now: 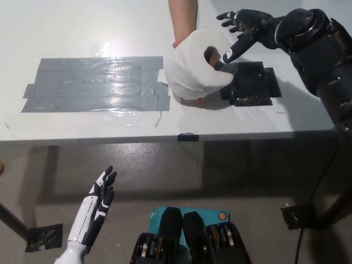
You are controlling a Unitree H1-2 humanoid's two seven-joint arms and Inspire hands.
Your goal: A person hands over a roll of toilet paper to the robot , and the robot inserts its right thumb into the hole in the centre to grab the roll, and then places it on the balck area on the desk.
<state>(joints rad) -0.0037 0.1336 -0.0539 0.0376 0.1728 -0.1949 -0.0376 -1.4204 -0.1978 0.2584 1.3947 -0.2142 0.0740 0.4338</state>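
Note:
A person's hand (183, 25) holds a white roll of toilet paper (195, 69) above the desk, its brown centre hole facing right. My black right hand (242, 30) is open beside the roll, fingers spread, with its thumb tip at the mouth of the hole. A small black area (250, 82) lies on the desk just right of the roll. My white left hand (93, 212) rests open below the desk edge at the lower left.
A large patch of grey tape (93, 83) covers the desk to the left of the roll. The desk's front edge (187, 137) runs across the middle of the view, with floor below it.

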